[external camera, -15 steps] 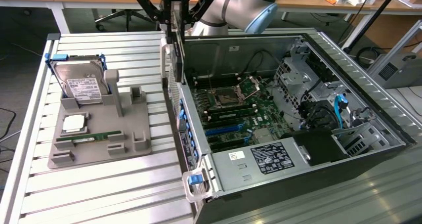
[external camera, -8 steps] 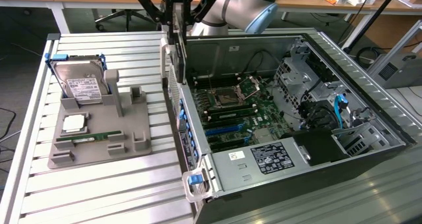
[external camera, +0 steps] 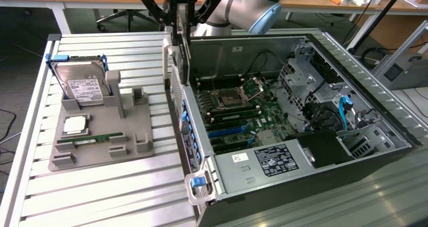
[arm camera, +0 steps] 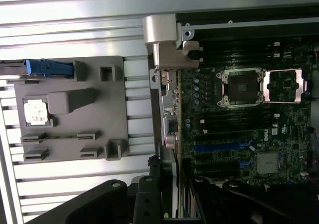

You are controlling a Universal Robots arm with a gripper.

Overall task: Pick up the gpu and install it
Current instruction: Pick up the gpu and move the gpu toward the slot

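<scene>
The table looks to me like ribbed bare metal with a dull shine. The holder on it seems to be matt grey plastic. The hard drive has a polished metal face and a white paper label. The computer case walls are plain grey sheet metal. The graphics card looks dark and matt.

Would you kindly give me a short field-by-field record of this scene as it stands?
end effector: shut on the gpu, over the computer case wall beside the grey holder
gpu: hanging on edge, not yet in a slot of the motherboard
computer case: open, on its side
grey holder: holds hard drive and memory stick
</scene>
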